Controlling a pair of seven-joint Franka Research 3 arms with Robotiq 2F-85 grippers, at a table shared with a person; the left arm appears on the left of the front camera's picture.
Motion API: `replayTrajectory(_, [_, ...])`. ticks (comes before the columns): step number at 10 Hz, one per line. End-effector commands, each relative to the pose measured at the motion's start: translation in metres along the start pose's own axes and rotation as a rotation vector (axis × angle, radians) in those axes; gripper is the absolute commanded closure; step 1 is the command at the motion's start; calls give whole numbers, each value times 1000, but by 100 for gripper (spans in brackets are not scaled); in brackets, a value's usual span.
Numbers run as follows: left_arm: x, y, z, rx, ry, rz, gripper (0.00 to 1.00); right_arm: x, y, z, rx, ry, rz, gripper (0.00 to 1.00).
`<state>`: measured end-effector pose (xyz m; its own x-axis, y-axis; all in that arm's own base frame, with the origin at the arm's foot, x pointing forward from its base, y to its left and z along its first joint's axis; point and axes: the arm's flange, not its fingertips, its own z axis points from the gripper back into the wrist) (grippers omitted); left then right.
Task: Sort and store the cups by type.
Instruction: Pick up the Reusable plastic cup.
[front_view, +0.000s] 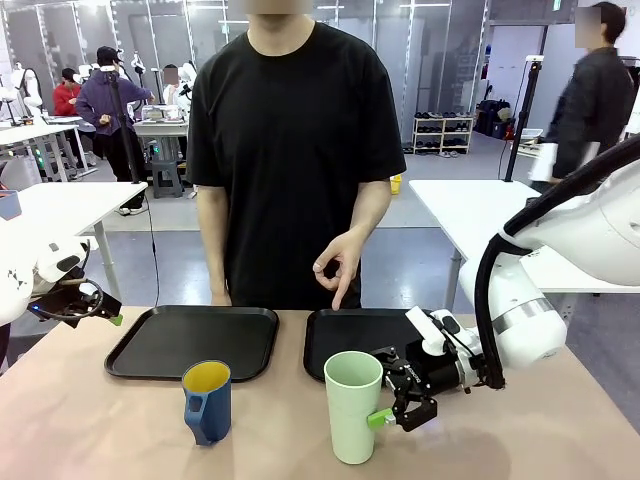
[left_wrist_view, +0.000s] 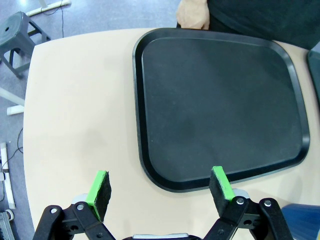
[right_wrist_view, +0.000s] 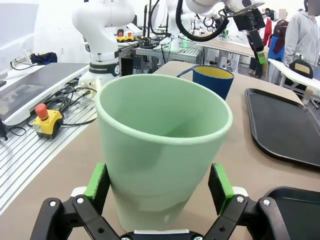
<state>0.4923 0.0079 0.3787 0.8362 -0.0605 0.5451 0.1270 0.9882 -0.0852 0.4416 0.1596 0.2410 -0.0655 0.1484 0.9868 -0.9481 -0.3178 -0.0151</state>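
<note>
An open workroom with other tables and people farther off is seen behind a tan table (front_view: 80, 420), at whose far side a person in a black shirt is standing. Two black trays are laid side by side on the far half: the left tray (front_view: 190, 340) and the right tray (front_view: 350, 335), both bare. One hand (front_view: 340, 265) of the person is held over the right tray's far rim, a finger pointed down.

The tumbler (front_view: 353, 410) is stood upright on the table, just in front of the right tray. The mug (front_view: 208, 405) is stood upright in front of the left tray, apart from the tumbler.

The tumbler's lower half is flanked by the right gripper (right_wrist_view: 159, 180), one green pad set on each side, very close to the wall. The wall is not actually pressed.

The left gripper (left_wrist_view: 160, 179) is held above bare table at the left tray's outer edge, its fingers spread wide and nothing between them.
</note>
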Motion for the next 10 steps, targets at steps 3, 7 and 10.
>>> replayTrajectory(3, [1, 0, 1, -1, -2, 0, 0, -37, 14, -17, 62, -20, 46, 0])
replayTrajectory(7, [1, 0, 1, -1, -2, 0, 0, -41, 10, -27, 82, -32, 37, 0])
replayTrajectory(10, [1, 0, 1, -1, -2, 0, 0, -44, 8, -32, 96, -43, 35, 0])
